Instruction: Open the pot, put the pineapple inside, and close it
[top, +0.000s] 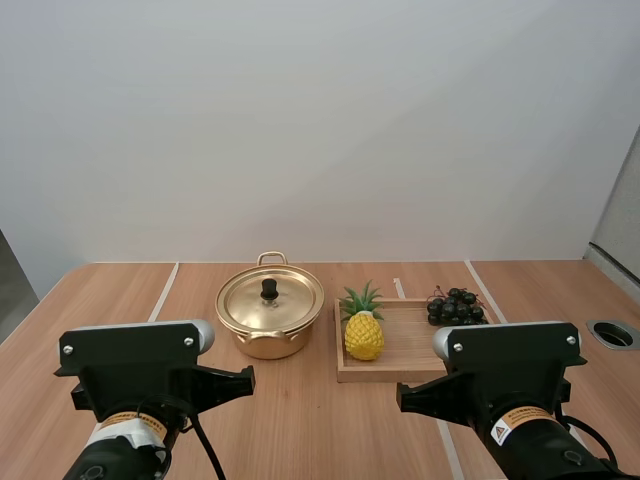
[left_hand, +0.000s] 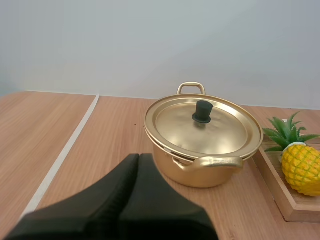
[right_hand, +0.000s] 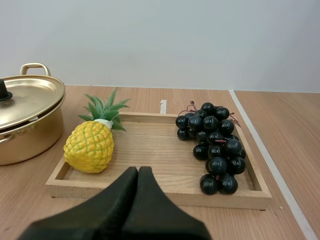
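Both arms side by side, both grippers closed up.

There's the left arm (top: 135, 352) and the right arm (top: 510, 350), level with each other and well apart, wrists aimed straight ahead. On the left gripper (left_hand: 139, 156) the two black fingers lie pressed together as one dark wedge, nothing between them. The right gripper (right_hand: 138, 169) matches it: fingers together, tips meeting at a single point, pinching nothing.

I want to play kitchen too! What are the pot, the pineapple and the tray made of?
The pot looks like metal with a shiny gold finish: its lid reflects light; the knob is black, maybe plastic. The pineapple seems a plastic toy: bumpy, grooved yellow skin, stiff green leaves. The tray looks like pale unpainted wood, with visible grain.
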